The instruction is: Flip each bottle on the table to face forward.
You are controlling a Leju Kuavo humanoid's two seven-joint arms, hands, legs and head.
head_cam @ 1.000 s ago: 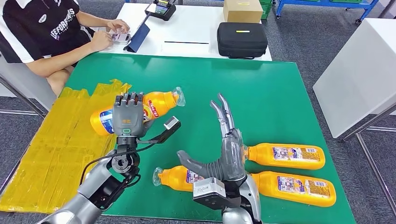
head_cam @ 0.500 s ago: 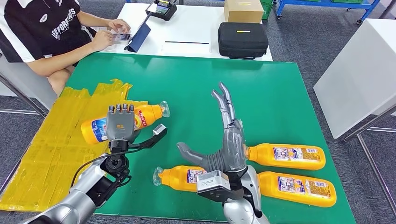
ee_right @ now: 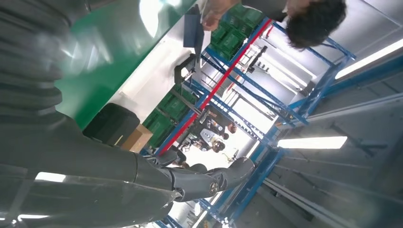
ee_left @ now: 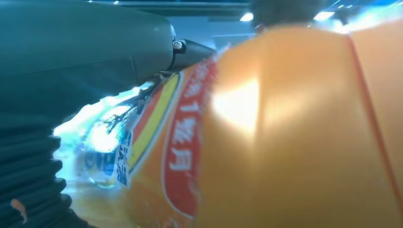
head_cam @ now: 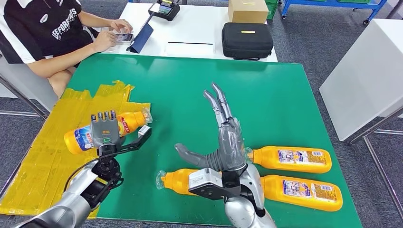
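My left hand [head_cam: 105, 133] grips an orange bottle [head_cam: 128, 122] with a blue and red label, held over the yellow taped area at the table's left; that bottle [ee_left: 285, 133] looms close in the left wrist view beside my thumb [ee_left: 85, 52]. My right hand [head_cam: 227, 137] is raised near the table's middle, fingers spread and pointing away, holding nothing. Three more orange bottles lie on the green table [head_cam: 199, 90]: one [head_cam: 183, 180] below my right hand with its cap to the left, and two [head_cam: 291, 158] [head_cam: 300, 190] at the right.
A person sits at the far left by a white table [head_cam: 190, 33] bearing a black case [head_cam: 246, 40], a cardboard box [head_cam: 246, 10] and a small device. Yellow tape [head_cam: 47, 156] covers the left table edge. Another white table [head_cam: 366, 71] stands to the right.
My left hand has carried the orange bottle to the left and toward me, out over the yellow tape. My right hand has shifted slightly left, still spread.
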